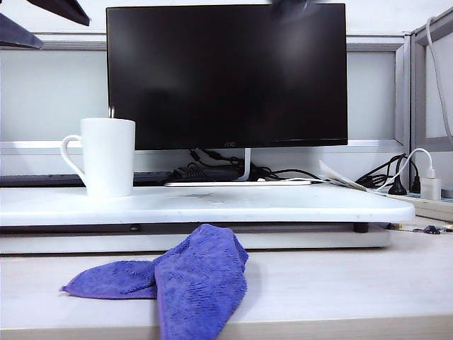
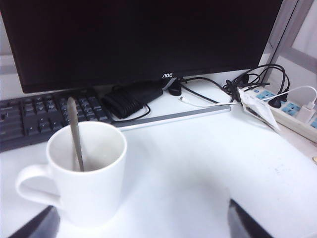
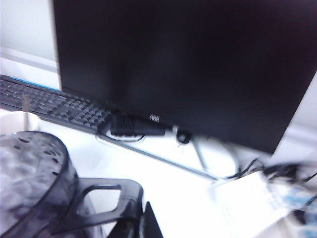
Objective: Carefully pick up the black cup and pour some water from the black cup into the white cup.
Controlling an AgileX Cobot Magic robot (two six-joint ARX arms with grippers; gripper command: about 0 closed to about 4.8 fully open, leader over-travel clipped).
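White table (image 1: 283, 204) before a dark monitor (image 1: 226, 74), white cup (image 1: 107, 156) with a spoon (image 2: 75, 134) at left of the exterior view, purple cloth (image 1: 191, 280) in front, left gripper (image 2: 143, 225) jaws spread wide near the cup, right gripper (image 3: 106, 210) jaws pinching the black cup (image 3: 29, 183), lifted out of the exterior frame

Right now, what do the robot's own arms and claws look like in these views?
Little shows. The left claw appears as two dark, wedge-shaped finger tips. The right claw shows only a dark finger tip. No cables or markings are visible.
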